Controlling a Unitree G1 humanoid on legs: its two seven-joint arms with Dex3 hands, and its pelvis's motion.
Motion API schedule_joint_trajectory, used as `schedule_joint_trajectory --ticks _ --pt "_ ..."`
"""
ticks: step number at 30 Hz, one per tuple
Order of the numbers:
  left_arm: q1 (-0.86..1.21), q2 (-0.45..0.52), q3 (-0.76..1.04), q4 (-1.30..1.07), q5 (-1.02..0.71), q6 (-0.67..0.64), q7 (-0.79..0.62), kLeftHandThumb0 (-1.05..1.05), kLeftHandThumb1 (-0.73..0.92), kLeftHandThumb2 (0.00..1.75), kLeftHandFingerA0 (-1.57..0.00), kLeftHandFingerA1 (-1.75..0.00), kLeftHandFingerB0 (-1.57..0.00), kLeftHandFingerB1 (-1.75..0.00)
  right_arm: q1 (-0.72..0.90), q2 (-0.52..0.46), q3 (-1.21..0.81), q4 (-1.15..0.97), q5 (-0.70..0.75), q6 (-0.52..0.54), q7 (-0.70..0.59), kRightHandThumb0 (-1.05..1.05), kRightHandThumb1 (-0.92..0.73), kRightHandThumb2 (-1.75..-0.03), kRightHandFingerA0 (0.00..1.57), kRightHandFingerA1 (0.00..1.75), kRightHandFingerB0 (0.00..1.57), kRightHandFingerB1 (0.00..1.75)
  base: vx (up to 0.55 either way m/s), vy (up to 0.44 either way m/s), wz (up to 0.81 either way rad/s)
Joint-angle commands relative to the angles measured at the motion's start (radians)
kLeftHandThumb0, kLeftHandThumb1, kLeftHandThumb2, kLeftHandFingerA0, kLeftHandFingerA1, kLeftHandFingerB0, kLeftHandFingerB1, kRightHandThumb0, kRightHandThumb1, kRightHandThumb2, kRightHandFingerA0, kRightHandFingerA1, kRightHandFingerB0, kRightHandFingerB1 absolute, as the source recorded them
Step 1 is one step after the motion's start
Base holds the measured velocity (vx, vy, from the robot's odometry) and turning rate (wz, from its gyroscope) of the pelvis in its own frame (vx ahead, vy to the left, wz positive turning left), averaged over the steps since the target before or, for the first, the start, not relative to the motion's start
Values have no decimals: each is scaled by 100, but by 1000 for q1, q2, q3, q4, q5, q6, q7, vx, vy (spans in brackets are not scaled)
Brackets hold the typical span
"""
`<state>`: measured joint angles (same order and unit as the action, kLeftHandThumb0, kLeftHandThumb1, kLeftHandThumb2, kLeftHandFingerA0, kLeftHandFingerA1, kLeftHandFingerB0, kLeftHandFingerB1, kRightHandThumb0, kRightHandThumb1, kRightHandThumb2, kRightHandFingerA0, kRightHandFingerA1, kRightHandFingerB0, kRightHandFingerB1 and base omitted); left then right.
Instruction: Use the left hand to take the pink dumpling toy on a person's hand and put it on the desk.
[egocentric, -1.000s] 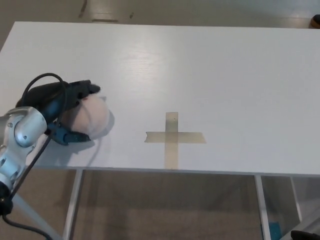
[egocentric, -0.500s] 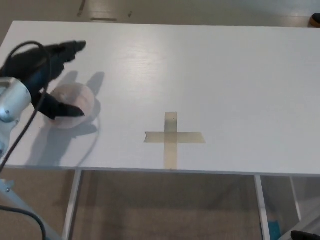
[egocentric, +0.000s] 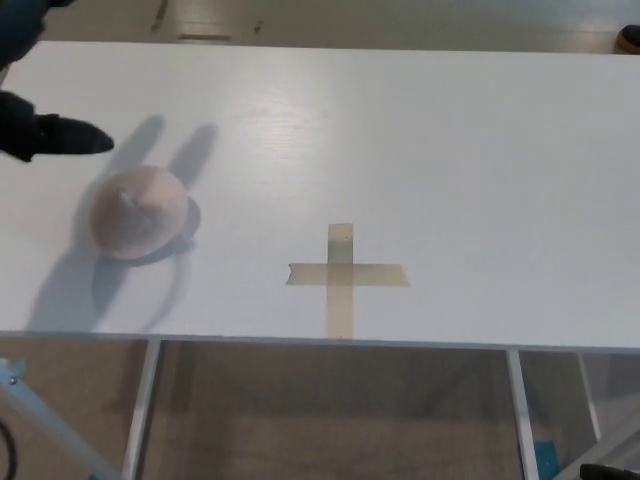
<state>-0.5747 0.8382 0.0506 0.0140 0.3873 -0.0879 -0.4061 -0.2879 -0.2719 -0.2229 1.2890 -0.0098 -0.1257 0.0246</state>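
Pink dumpling toy (egocentric: 140, 212) alone on desk (egocentric: 420, 140); left hand (egocentric: 30, 125) fingers apart, empty. No writing.

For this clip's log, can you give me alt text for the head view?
A pink dumpling toy sits alone on the white desk, left of a tape cross. The robot's black left hand is at the upper left edge, open and clear of the toy.

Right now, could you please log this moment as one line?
pink dumpling toy: on desk, released | left hand: apart, upper left | right hand: unseen
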Motion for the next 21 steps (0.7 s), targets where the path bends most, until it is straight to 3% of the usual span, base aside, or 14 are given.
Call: schedule_joint_trajectory --ticks 1,2,3,4,5,7,9,14,21 --pt "309 -2 255 -338 -268 -94 -99 -76 42 85 0 0 0 -9 25 -13 0 6 5 5 0 -22 -66 -59 53 42 43 39 0 0 0" --pt "336 -11 276 -361 -287 -100 -103 -76 42 85 0 0 0 -9 26 -14 -1 7 5 4 -1 -22 -66 -59 53 42 43 39 0 0 0" --pt "404 -43 326 -414 -330 -123 -104 -71 42 77 -6 -28 -10 -31 30 -13 -1 7 4 2 -6 -22 -66 -59 55 43 43 39 0 0 0" --pt "529 -110 402 -498 -397 -162 -101 -47 49 55 -44 -38 -45 -35 36 -12 2 8 0 0 -14 -22 -66 -59 57 44 44 39 0 0 0" --pt "667 -184 483 -590 -469 -204 -97 -47 49 55 -44 -38 -45 -35 43 -11 6 8 -5 -2 -23 -22 -66 -59 57 44 44 39 0 0 0" --pt "736 -218 517 -620 -508 -226 -102 -43 49 55 -53 -40 -51 -36 45 -6 9 9 -7 -4 -28 -22 -66 -59 58 44 44 39 0 0 0" --pt "901 -285 574 -677 -622 -267 -143 -33 51 55 -80 -50 -62 -42 56 -4 7 9 -6 -9 -28 -22 -66 -59 59 44 42 39 0 0 0" --pt "1249 -373 667 -725 -897 -327 -322 -38 51 55 -86 -52 -66 -44 65 -4 16 10 -15 -15 -32 -22 -66 -59 60 45 43 39 0 0 0" --pt "1548 -471 640 -586 -962 -417 -487 -34 52 56 -91 -55 -76 -48 82 4 15 12 -13 -22 -30 -21 -66 -59 61 45 42 39 0 0 0"
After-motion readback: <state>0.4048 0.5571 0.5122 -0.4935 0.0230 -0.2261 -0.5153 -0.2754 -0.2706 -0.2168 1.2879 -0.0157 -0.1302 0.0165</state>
